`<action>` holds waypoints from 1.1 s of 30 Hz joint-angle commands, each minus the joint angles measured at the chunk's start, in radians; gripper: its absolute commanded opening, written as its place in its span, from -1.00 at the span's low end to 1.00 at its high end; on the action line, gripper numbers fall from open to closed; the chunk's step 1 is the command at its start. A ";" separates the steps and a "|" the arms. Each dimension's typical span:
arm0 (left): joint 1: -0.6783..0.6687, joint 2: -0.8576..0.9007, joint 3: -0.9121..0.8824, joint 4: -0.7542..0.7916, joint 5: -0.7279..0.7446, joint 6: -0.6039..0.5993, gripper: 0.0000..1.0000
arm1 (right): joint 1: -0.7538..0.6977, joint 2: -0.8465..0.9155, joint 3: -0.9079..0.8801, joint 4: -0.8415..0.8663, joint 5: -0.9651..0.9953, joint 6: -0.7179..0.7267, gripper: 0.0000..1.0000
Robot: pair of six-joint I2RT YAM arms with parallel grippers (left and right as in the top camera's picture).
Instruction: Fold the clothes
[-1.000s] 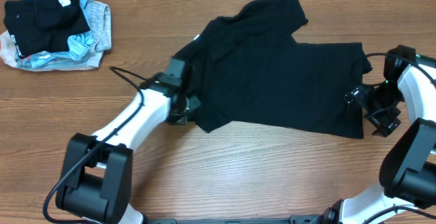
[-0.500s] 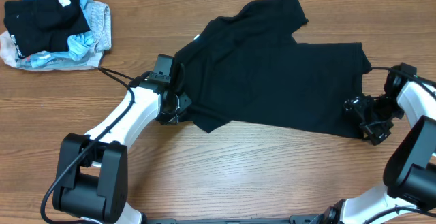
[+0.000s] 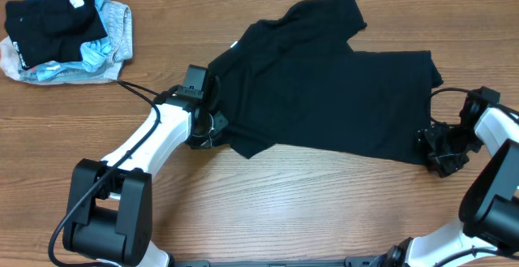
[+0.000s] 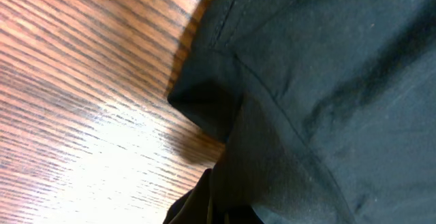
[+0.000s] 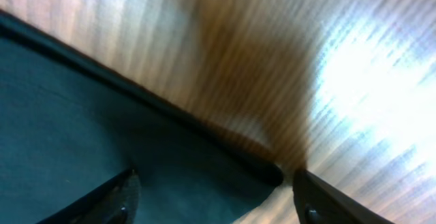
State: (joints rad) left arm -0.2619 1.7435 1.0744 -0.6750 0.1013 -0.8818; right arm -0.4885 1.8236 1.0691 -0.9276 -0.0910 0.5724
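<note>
Two arms meet the black clothes (image 3: 324, 96), which lie spread across the middle of the counter (image 3: 284, 210). The left gripper (image 3: 212, 129) has its jaws closed on the garment's near-left edge. The right gripper (image 3: 435, 148) sits at the near-right hem corner, jaws apart, straddling the hem without pinching it. A pile of other garments (image 3: 61, 36) lies far left.

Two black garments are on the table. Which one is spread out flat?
The large black garment in the middle of the table. The smaller black garment sits bunched on the pile of pale clothes in the corner.
</note>
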 commanded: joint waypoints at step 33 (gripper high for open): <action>-0.001 -0.151 0.368 -0.192 -0.044 0.468 -0.92 | 0.001 -0.127 0.557 -0.396 0.052 0.023 -0.92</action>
State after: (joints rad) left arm -0.2619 1.6966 1.3323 -0.8566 0.0948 -0.5220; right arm -0.4885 1.7851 1.4864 -1.2938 -0.0601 0.6281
